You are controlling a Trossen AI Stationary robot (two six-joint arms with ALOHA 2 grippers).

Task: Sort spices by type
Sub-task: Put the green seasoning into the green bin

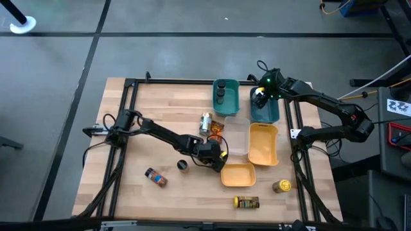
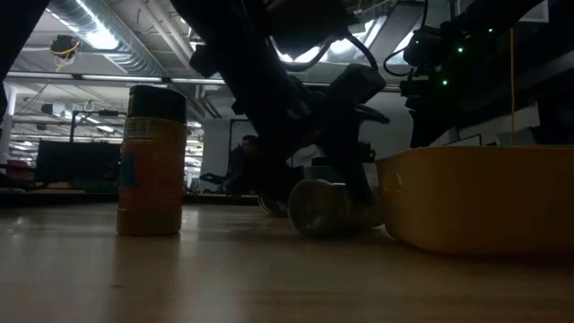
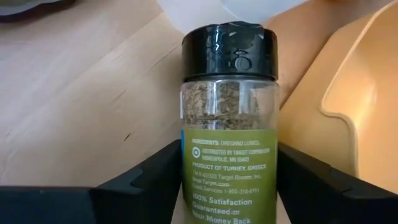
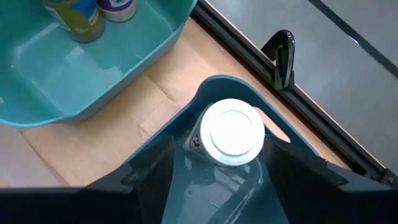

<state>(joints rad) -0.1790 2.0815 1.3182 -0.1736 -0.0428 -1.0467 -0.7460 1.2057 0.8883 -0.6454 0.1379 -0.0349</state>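
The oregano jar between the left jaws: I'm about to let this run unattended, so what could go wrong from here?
The oregano jar sits between the left gripper jaws beside the yellow bin; it could knock the rim or slip. Loose jars nearby, like the dark-lidded one, could get swept. The right gripper is part open over a white-lidded bottle inside the teal bin; retreating could snag its wall.

Left tool [image 1: 215, 156] clamped, right tool [image 1: 259, 97] part open.

Low view dim, backlit by ceiling lights [image 2: 99, 38].

Pale wooden table [image 1: 160, 115] with teal bins [image 1: 225, 96], yellow bins [image 1: 263, 144], scattered spice jars [image 1: 156, 177].
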